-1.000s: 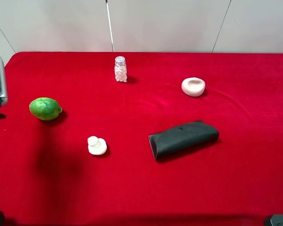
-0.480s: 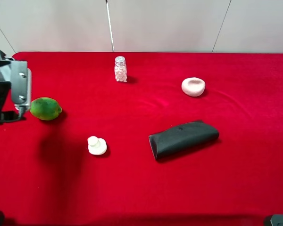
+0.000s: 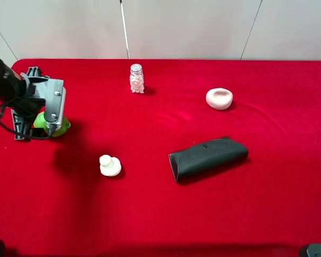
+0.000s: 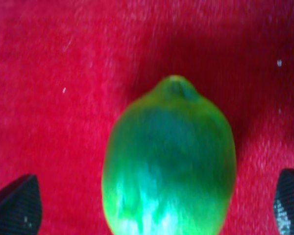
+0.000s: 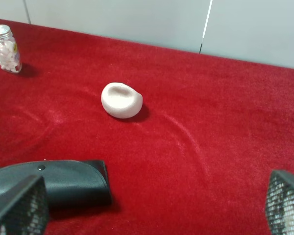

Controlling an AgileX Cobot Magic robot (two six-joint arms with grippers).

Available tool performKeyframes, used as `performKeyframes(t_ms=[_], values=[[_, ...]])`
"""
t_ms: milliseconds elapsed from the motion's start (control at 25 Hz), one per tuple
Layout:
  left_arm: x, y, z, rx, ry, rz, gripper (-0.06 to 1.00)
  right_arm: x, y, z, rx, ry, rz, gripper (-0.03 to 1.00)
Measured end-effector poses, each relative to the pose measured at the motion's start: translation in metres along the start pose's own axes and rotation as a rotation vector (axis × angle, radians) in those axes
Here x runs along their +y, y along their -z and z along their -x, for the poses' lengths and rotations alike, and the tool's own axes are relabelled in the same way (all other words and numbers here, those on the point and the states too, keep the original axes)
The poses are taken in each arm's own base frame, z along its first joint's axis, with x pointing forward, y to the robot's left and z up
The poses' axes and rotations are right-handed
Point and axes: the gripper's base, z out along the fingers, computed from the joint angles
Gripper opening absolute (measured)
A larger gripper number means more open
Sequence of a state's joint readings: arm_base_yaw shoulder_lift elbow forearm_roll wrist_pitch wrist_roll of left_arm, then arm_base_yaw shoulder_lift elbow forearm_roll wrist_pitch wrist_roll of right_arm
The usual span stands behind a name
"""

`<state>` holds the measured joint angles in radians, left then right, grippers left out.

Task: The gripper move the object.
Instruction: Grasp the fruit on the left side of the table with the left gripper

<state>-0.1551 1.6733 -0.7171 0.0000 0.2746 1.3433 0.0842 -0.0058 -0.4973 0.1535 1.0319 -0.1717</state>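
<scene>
Green oval lime-like fruit [image 4: 169,161] lies on the red cloth surface [image 3: 166,225] near its left edge, not yet lifted. Black left pincer [image 4: 152,203] straddles it, dark fingertips [image 4: 14,208] wide apart on either side, gripping nothing. Closing, lifting and carrying all remain.

Red-covered table [image 3: 166,214] with five small things on it

A red cloth covered the whole top. In the high view a green lime [image 4: 169,156] lay near the left edge, with a white knob-shaped piece [image 3: 110,165] nearer the front, well apart from it. A dark rolled pouch [image 3: 208,158] lay right of centre. A small bottle [image 3: 136,78] of white pieces stood toward the back, and a white dish [image 3: 219,98] sat further right.
</scene>
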Motion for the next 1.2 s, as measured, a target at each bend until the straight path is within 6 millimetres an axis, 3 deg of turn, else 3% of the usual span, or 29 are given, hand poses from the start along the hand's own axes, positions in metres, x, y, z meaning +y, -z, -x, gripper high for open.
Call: performKeyframes(t_ms=[280,1200], values=[[0.0,-0.017,0.006,0.002,-0.018,-0.042,0.91,0.0,0.0,0.0,0.0,0.0,0.001,0.69],[-0.01,-0.016,0.003,0.033,-0.019,-0.17,0.91,0.0,0.0,0.0,-0.001,-0.002,0.002,0.69]])
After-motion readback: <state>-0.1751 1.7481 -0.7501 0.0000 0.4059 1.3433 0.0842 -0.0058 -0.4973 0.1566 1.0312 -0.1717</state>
